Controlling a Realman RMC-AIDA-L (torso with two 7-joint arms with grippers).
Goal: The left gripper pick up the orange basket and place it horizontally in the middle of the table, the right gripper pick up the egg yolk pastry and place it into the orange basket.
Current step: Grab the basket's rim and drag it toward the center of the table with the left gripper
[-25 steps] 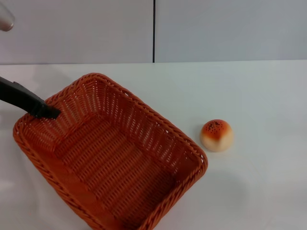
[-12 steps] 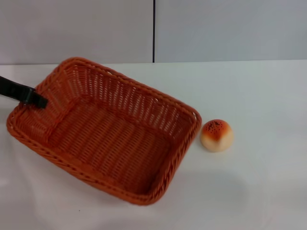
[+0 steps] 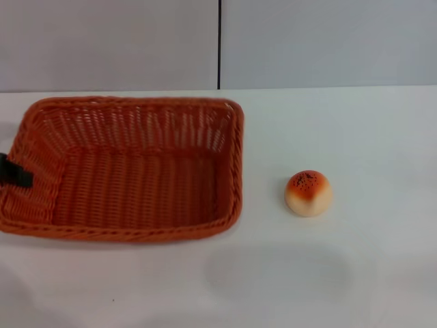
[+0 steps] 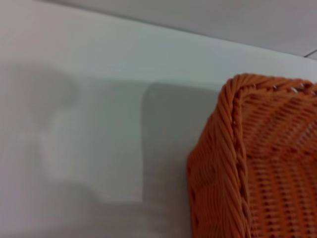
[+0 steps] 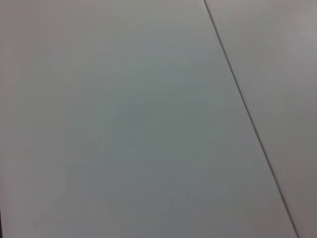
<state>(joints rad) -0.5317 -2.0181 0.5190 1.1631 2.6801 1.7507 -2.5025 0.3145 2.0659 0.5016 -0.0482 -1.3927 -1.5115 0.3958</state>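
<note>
The orange basket [image 3: 136, 181] lies empty on the white table [image 3: 287, 273], left of centre, with its long side running across the head view. A black finger of my left gripper [image 3: 13, 172] shows inside the basket's left wall, at the picture's edge, clamped on that wall. One braided corner of the basket [image 4: 257, 163] fills part of the left wrist view. The egg yolk pastry [image 3: 308, 193] sits on the table a short way right of the basket, apart from it. My right gripper is out of view.
Grey wall panels with a dark vertical seam [image 3: 219, 44] stand behind the table's far edge. The right wrist view shows only a plain grey surface with a thin dark line [image 5: 247, 114].
The basket has swung from a diagonal pose to lying straight across the table and shifted left and back, carried by the left gripper. The pastry has not moved.
</note>
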